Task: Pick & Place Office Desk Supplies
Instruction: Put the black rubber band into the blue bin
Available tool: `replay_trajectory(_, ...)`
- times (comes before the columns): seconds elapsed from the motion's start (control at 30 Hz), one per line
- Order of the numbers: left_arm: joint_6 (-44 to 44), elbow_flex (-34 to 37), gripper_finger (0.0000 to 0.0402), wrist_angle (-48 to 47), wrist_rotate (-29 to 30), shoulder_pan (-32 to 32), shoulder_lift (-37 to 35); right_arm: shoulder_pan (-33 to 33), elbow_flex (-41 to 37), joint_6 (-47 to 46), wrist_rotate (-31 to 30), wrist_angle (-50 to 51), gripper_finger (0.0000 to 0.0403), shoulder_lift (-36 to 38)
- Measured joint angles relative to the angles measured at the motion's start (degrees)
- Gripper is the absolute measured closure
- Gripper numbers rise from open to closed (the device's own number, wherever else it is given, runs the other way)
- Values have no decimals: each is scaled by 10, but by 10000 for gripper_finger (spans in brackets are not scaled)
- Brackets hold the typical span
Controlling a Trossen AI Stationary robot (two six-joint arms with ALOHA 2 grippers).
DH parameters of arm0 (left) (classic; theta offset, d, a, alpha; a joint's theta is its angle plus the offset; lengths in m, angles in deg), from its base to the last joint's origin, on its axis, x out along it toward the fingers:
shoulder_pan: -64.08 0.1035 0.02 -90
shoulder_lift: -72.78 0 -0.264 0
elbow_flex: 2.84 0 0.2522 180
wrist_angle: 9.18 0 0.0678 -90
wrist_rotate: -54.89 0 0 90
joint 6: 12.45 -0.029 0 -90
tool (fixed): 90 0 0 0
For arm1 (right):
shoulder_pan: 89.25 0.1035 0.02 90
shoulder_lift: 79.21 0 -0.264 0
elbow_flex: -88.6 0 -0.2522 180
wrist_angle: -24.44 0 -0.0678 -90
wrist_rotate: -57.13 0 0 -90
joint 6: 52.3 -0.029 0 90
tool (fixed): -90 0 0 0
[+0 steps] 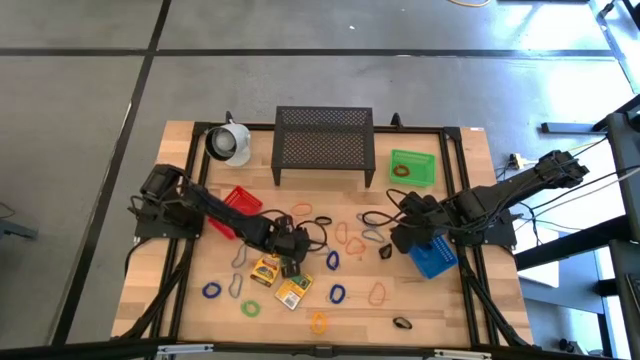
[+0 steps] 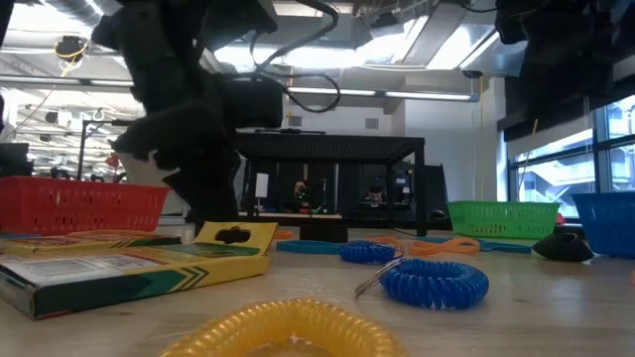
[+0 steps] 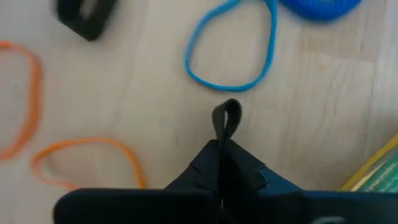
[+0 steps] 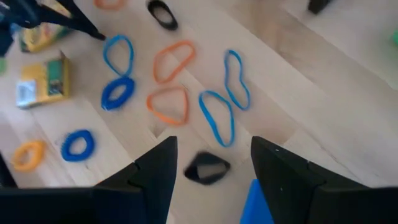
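Observation:
Thin loops in orange point(image 3: 81, 155), blue point(image 3: 233, 53) and other colours lie scattered flat on the wooden table point(image 1: 440, 310). Two yellow packets point(image 1: 265, 270) point(image 1: 293, 291) lie near the middle. There my left gripper point(image 1: 292, 246) points down, shut on a thin black loop point(image 3: 227, 118). My right gripper point(image 4: 214, 158) hovers open above the table at the right. A small black clip-like bit point(image 4: 207, 168) lies on the wood below the gap between its fingers, untouched. My left gripper pinches the thin black loop between its two shut fingers point(image 3: 205, 168), coming slanting down from above. The loop's free end point(image 3: 227, 111) sticks out a short way past the fingertips, just over the wood. Whether that end touches the table I cannot tell.
A red bin point(image 1: 235, 210) stands close behind my left arm, a green bin point(image 1: 412, 167) at the far right, and a blue bin point(image 1: 432, 257) under my right arm. A black mesh shelf point(image 1: 323, 145) and a white mug point(image 1: 228, 143) stand at the far edge.

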Motion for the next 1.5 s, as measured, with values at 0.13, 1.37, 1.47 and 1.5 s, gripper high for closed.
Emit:
replay_trajectory(0.13,-23,-14,396,9,8,16,-42,-1,0,34,-29,-53,197,0)
replay_trajectory(1.37,-503,-66,395,438,50,86,-143,-63,0,763,-45,-578,197,0)
replay_trajectory(1.47,-503,-66,395,457,32,90,-143,-63,1,758,-45,-599,197,-16)
replay_trajectory(1.5,-503,-66,395,458,25,91,-143,-63,0,760,-46,-607,197,-21)
